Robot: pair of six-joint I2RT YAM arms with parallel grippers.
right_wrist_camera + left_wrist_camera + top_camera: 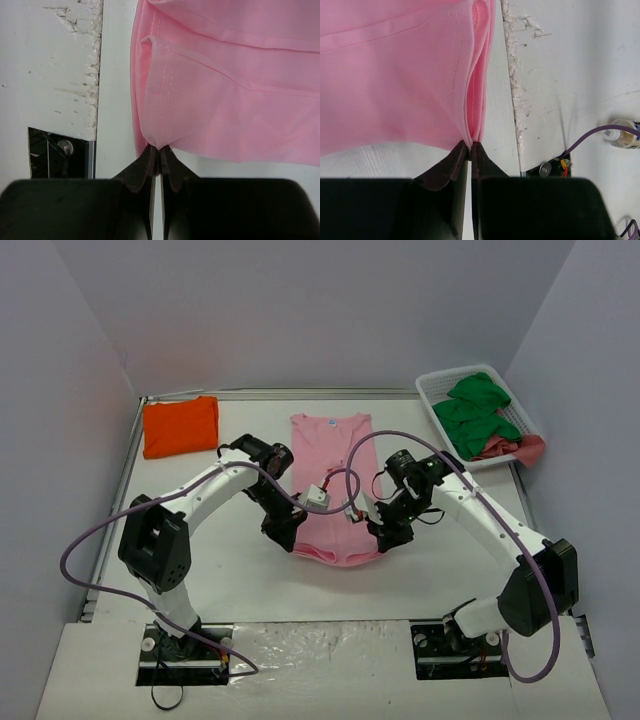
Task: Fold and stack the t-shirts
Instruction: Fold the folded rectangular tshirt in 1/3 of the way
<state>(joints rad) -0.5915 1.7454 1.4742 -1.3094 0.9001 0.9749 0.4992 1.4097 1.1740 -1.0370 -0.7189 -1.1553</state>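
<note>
A light pink t-shirt (pixel 330 455) lies lengthwise in the middle of the table, folded into a narrow strip. My left gripper (pixel 285 535) is shut on its near left corner, and the pink t-shirt (pixel 395 75) fills the left wrist view with layered edges pinched between the fingertips (pixel 470 147). On the near right corner my right gripper (pixel 385 535) is shut too, with the hem of the pink t-shirt (pixel 225 90) bunched at its tips (pixel 160 150). The near hem is lifted slightly between both grippers. A folded bright orange t-shirt (pixel 181 426) rests at the far left.
A white slatted basket (pixel 437 392) at the far right holds green cloth (pixel 478 412) and a pink-red piece (pixel 512 448). White walls enclose the table on three sides. Purple cables loop from both arms. A small bottle (pixel 625 135) stands past the table's edge in the left wrist view.
</note>
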